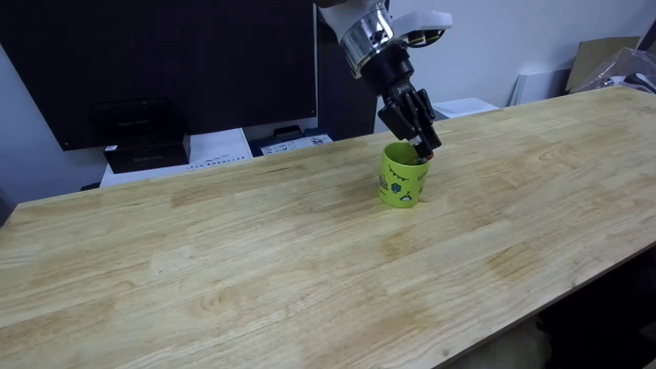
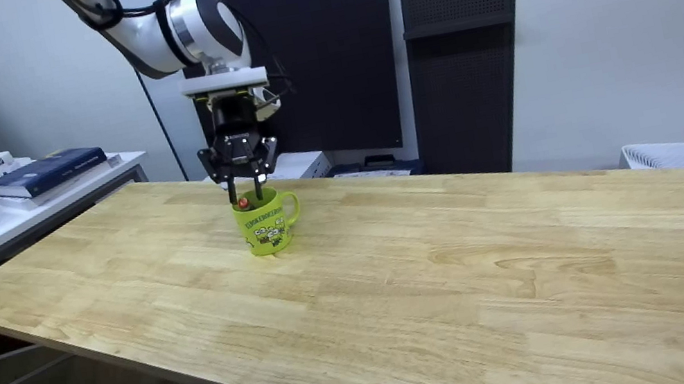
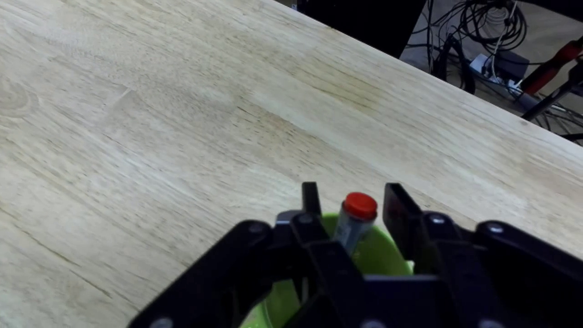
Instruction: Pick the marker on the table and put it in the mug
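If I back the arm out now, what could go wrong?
Two possible risks. The open gripper straddles the marker, so a sideways exit could snag it and pull it out of the mug. In both exterior views the gripper is also down at the mug's rim, so drifting sideways might nudge or tip the mug.

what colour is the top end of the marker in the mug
Bright red; the marker's top end shows best in the wrist view.

The robot arm (image 2: 150, 43) and, past the tabletop's (image 1: 287, 256) far edge, a box (image 1: 218, 145) lettered "ROBOTICS" suggest a robotics lab.
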`<state>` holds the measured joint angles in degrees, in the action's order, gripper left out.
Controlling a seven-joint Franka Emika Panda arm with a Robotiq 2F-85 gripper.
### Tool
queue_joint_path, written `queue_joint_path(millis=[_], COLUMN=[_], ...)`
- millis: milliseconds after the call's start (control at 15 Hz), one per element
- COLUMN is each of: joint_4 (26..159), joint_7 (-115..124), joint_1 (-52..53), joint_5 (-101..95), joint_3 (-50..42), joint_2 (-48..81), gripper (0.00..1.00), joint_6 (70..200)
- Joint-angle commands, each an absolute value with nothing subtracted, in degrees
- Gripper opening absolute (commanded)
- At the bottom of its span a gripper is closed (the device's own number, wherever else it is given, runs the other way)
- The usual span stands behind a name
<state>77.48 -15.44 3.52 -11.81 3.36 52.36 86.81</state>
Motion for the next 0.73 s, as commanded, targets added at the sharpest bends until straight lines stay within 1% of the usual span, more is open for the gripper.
queue_joint_path(millis=[0,267,400,667], joint_4=[72.8,74.5,78.0,87.9], joint_7=[-16.3,-18.2,-18.9,-18.0], joint_1=[3.7,3.8,3.9,4.6], joint_5=[-11.4,-12.0,-12.8,-16.3], joint_3=[3.7,4.3,4.6,4.1], joint_2=[54.3,51.1,47.3,37.9], gripper=[0.73,1.00,1.00,1.00], joint_6=[83.8,84.6,87.1,97.2])
